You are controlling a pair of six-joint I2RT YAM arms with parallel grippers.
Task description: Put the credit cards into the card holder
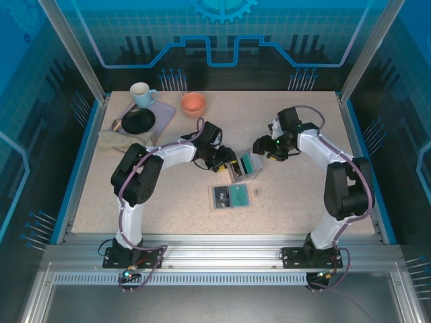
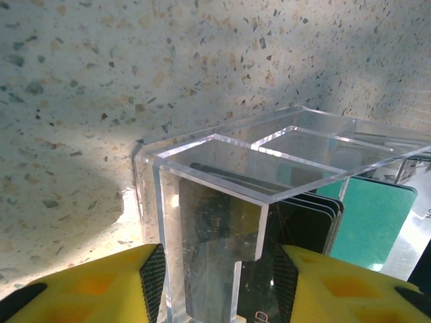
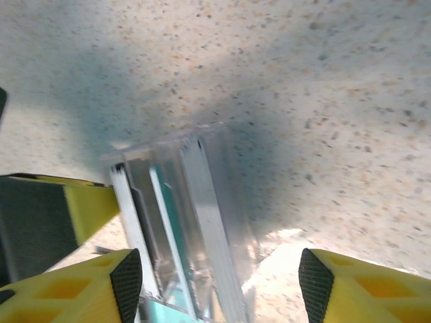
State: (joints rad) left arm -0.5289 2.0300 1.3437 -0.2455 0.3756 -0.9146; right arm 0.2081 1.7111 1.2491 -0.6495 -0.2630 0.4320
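Credit cards are standing on edge inside the clear box in the top view. A flat tray is lying just nearer the arm bases than that box, showing a dark card and a teal card side by side. I am counting one box, which is the card holder, and one tray. The left gripper is sitting at the box's left end and the right gripper just off its far right corner. I judge that the box is being taken hold of.

From the left wrist, the left gripper is straddling one end of the box with its jaws partway apart; I cannot tell whether they are pressing the walls. Inside are showing one teal card and a pack of dark cards, perhaps four.

From the right wrist, the right gripper is hanging wide over the box, gripping nothing. The next move is calling for a pinch on the box's end by the left gripper.
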